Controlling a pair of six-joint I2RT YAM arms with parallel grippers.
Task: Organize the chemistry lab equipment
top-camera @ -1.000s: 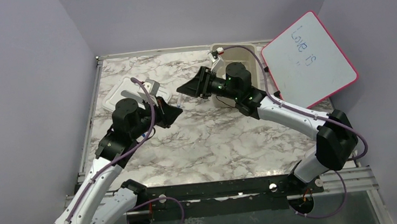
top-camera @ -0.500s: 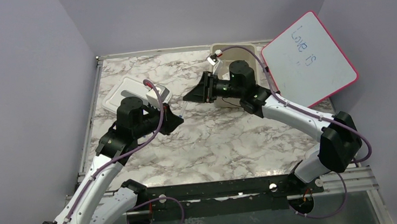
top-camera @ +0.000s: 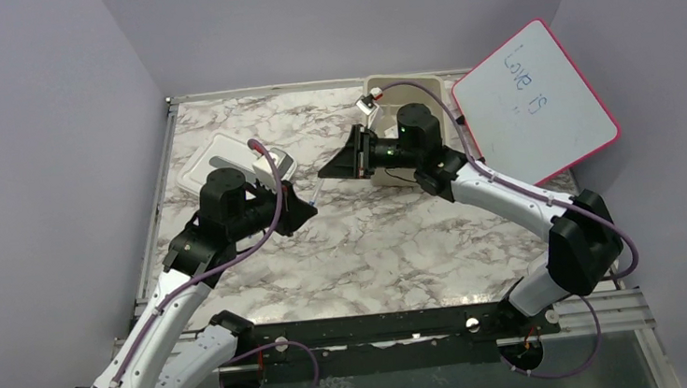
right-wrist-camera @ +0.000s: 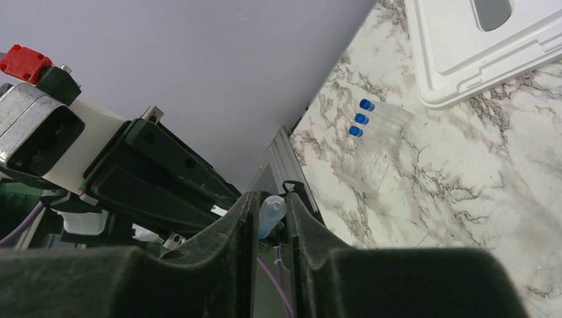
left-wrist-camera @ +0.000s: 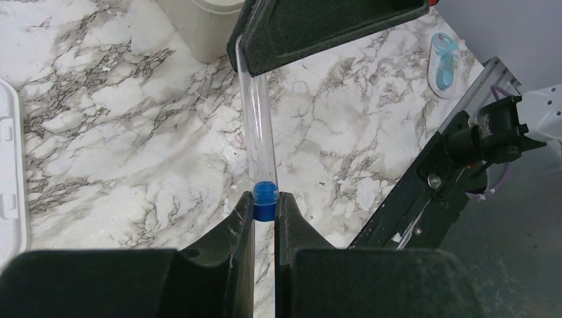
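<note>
A thin clear tube (left-wrist-camera: 260, 132) with a blue cap (left-wrist-camera: 266, 200) hangs above the marble table between my two arms. My left gripper (left-wrist-camera: 265, 199) is shut on the cap end. The tube's rounded far end (right-wrist-camera: 272, 209) sits between the fingers of my right gripper (right-wrist-camera: 272, 202), which are closing on it. In the top view the left gripper (top-camera: 306, 208) and right gripper (top-camera: 325, 171) face each other with the tube (top-camera: 318, 190) bridging them. A clear packet of several blue-capped tubes (right-wrist-camera: 374, 126) lies on the table near the white lid (right-wrist-camera: 477, 53).
The beige tub (top-camera: 405, 82) stands at the back behind my right wrist. A pink-framed whiteboard (top-camera: 533, 102) leans at the back right. The white lid (top-camera: 215, 158) lies at the left. A small clear packet with blue contents (left-wrist-camera: 444, 63) lies by the table's near rail.
The right gripper's jaws have narrowed onto the tube's free end. The left gripper shifted slightly towards the near side with the tube held in it.
</note>
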